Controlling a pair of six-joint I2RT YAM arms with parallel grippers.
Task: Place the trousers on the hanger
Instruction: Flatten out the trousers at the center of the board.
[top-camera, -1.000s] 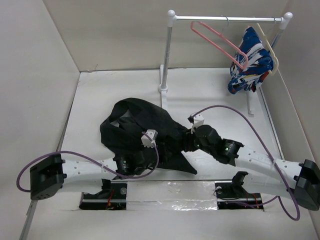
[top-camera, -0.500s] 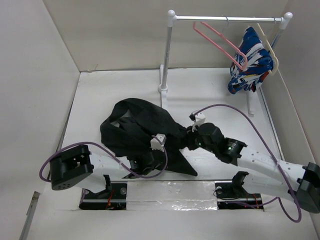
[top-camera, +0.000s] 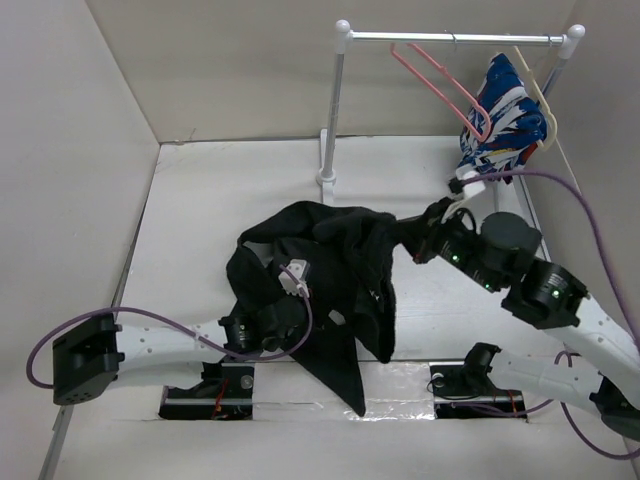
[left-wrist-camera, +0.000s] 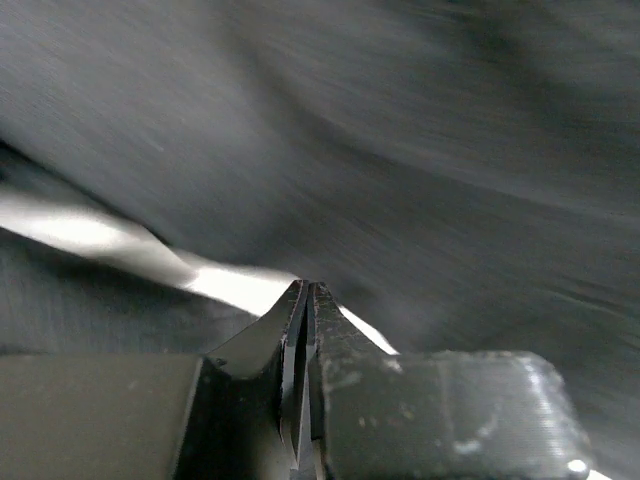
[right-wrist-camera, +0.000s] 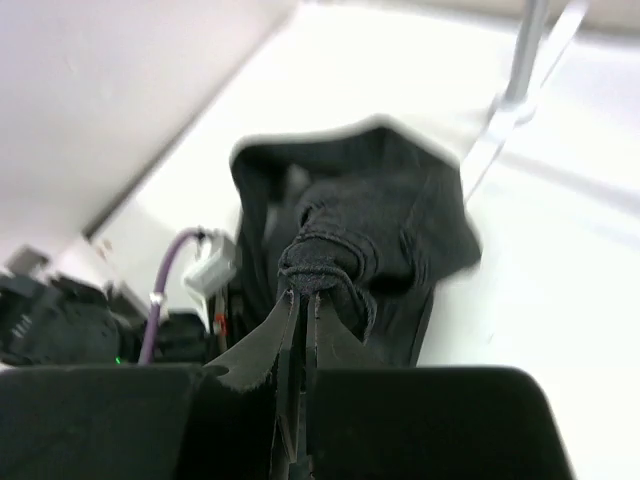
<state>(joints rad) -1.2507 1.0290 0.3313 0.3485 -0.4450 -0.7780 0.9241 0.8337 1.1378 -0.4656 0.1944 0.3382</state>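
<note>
The black trousers (top-camera: 330, 250) hang bunched between the two arms, with one leg trailing down to the table's near edge. My right gripper (top-camera: 418, 240) is raised at their right end and shut on a thick fold of the trousers (right-wrist-camera: 400, 200), pinched at its tips (right-wrist-camera: 303, 290). My left gripper (left-wrist-camera: 305, 288) is shut with nothing between its fingers. Trousers cloth (left-wrist-camera: 400, 150) fills the view just ahead of it, and in the top view the cloth hides its tips. The pink hanger (top-camera: 436, 90) hangs bare on the rail at the back right.
The rail (top-camera: 450, 38) stands on white posts (top-camera: 330, 110) at the back. A blue, white and red patterned garment (top-camera: 495, 120) hangs on a cream hanger at its right end. White walls close in on the left, back and right. Purple cables loop from both arms.
Both grippers have shut. The right one closed on the trousers and lifted them up and to the right. The cloth stretched out, and a leg now hangs toward the near edge.
</note>
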